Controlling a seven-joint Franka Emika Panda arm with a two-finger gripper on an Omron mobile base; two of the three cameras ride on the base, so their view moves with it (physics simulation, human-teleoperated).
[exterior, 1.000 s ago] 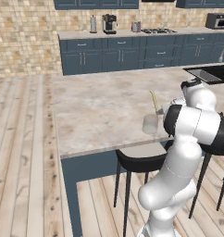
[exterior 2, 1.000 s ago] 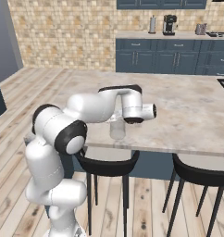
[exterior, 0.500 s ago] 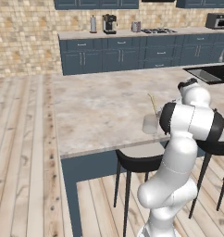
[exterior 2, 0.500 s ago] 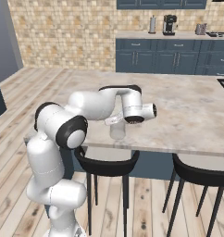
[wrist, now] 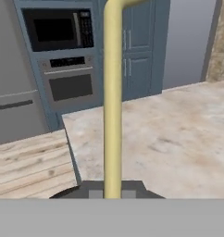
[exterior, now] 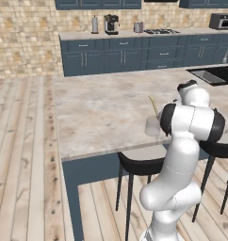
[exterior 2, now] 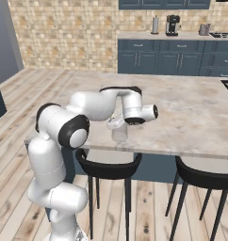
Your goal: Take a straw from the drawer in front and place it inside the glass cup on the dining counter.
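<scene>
Gripper (wrist: 112,194) pinching the straw (wrist: 112,102); straw stands tilted over the glass cup (exterior: 152,126) near the dining counter (exterior: 101,108) edge.

No text, label, brand, number or sign can be read — the oven panels (wrist: 58,30) and the far wall-counter appliances (exterior: 110,23) show nothing legible.
</scene>
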